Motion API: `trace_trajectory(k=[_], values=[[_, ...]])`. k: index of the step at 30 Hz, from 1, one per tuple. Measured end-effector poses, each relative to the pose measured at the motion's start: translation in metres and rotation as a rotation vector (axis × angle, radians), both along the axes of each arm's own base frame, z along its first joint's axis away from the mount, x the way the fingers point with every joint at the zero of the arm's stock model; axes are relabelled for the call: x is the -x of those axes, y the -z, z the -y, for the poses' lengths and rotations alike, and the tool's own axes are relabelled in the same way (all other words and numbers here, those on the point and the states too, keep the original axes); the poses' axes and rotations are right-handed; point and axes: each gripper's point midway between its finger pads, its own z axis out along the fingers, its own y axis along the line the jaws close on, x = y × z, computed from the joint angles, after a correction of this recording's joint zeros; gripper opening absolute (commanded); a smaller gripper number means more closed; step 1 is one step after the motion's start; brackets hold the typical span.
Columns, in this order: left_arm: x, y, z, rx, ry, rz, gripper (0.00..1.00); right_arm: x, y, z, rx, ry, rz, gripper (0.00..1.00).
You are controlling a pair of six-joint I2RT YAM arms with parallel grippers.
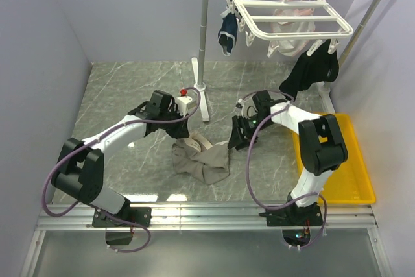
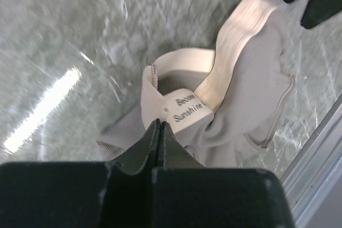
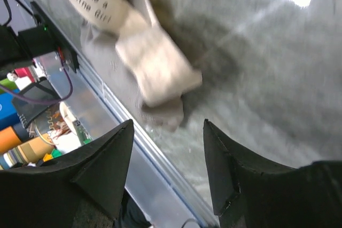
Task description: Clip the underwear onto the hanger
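Jaws of left gripper (image 2: 158, 129) shut on underwear (image 2: 251, 94) waistband (image 2: 235, 41); right gripper (image 3: 168, 126) gapes, empty. We judge fabric light, floppy; firmer waistband gives best hold.

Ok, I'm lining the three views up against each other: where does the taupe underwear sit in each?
Top external: underwear at centre, slightly low.
Left wrist: underwear centre to right.
Right wrist: underwear upper left.
Shared landmark: its beige waistband; its print is readable in both wrist views.
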Motion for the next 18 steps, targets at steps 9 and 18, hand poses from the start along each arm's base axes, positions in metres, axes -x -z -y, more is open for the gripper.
trace_trajectory(k=[9,18], values=[[0.004,0.010,-0.001,-0.010,-0.014,-0.042,0.00,-0.011,0.015,-0.029,0.004,-0.021,-0.033,0.62],[0.004,0.010,-0.001,-0.010,-0.015,-0.042,0.00,-0.016,0.007,-0.049,-0.013,-0.055,0.003,0.28]])
